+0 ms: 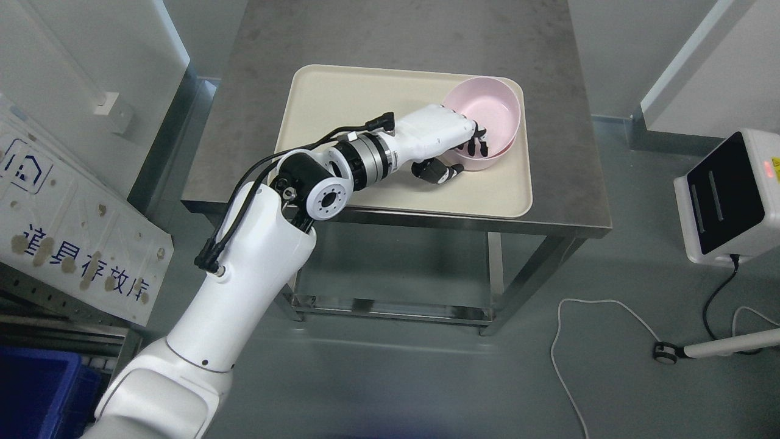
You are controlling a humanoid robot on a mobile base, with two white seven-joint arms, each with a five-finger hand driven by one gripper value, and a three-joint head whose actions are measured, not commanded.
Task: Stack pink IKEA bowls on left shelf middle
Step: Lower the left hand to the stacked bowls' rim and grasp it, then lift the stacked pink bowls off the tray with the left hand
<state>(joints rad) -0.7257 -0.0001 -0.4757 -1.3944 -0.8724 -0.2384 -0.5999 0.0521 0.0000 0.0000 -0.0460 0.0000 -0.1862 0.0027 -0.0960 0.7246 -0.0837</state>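
A grey, matte metal desk point(390, 36) on steel legs carries a smooth, cream, rounded-rectangle tray point(341, 97). At lower left a white perforated sign board point(73, 244) leans, printed with blue Chinese characters that seem to read 道具存放库. The glossy white left arm point(244, 286) reaches across the tray. At the tray's far right corner sit two nested round pink bowls point(490, 110), plain and unmarked. The left hand point(448, 143) meets their near-left rim, fingers point(478, 141) curled over the edge inside, thumb outside, pinching the wall.
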